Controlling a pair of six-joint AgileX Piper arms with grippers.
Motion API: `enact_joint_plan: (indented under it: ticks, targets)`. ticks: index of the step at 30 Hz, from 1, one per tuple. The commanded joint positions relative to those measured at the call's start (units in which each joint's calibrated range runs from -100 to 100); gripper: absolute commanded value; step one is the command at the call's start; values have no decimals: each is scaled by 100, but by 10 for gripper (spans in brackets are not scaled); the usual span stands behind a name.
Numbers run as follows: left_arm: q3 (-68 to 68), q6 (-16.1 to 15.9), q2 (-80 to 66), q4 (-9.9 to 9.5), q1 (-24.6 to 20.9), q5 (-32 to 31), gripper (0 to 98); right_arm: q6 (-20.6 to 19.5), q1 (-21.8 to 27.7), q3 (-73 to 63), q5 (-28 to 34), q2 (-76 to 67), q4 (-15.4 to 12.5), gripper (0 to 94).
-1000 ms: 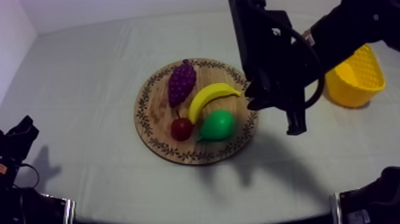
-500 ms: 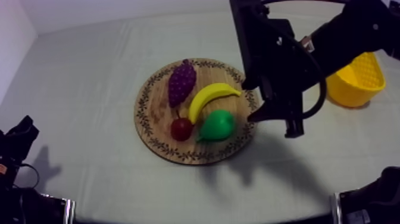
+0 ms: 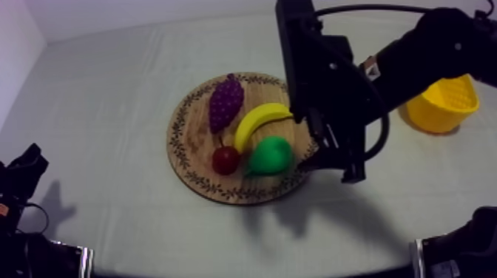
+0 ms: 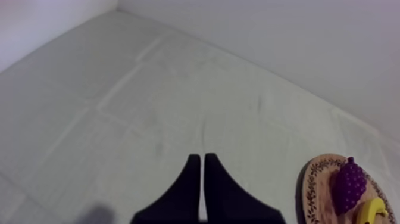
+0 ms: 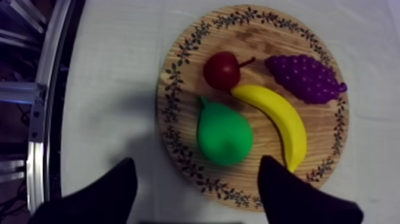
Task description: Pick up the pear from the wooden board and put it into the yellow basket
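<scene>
The green pear (image 3: 270, 155) lies on the near right part of the round wooden board (image 3: 194, 151), beside the banana (image 3: 260, 122). My right gripper (image 3: 330, 168) hangs over the board's right rim, just right of the pear, open with nothing between its fingers. In the right wrist view the pear (image 5: 223, 134) lies just ahead of the right gripper (image 5: 197, 164), whose wide-apart fingers (image 5: 113, 190) stand clear of it. The yellow basket (image 3: 442, 100) stands at the far right. My left gripper (image 4: 200, 179) is shut, its fingers together over bare cloth.
Purple grapes (image 3: 225, 102) and a small red fruit (image 3: 225, 160) share the board with the banana. My left arm (image 3: 22, 174) rests low at the left edge. The right arm's black body rises between the board and the basket.
My right gripper has moved left and down toward the pear and the board's right rim, and its fingers have spread apart. The fruit and the left arm have stayed put.
</scene>
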Motion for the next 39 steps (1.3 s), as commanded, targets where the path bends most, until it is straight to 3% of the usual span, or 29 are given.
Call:
enact_joint_plan:
  ticks: [1,17,39]
  targets:
    - [2,0,2,0,-2,5,1,-103,-66,-15,-122,101,69,628]
    - [2,0,2,0,-2,5,1,-349,-31,-158,-1265,1592,554,636]
    - [2,0,2,0,-2,5,1,-613,-47,-940,-1541,3056,953,584]
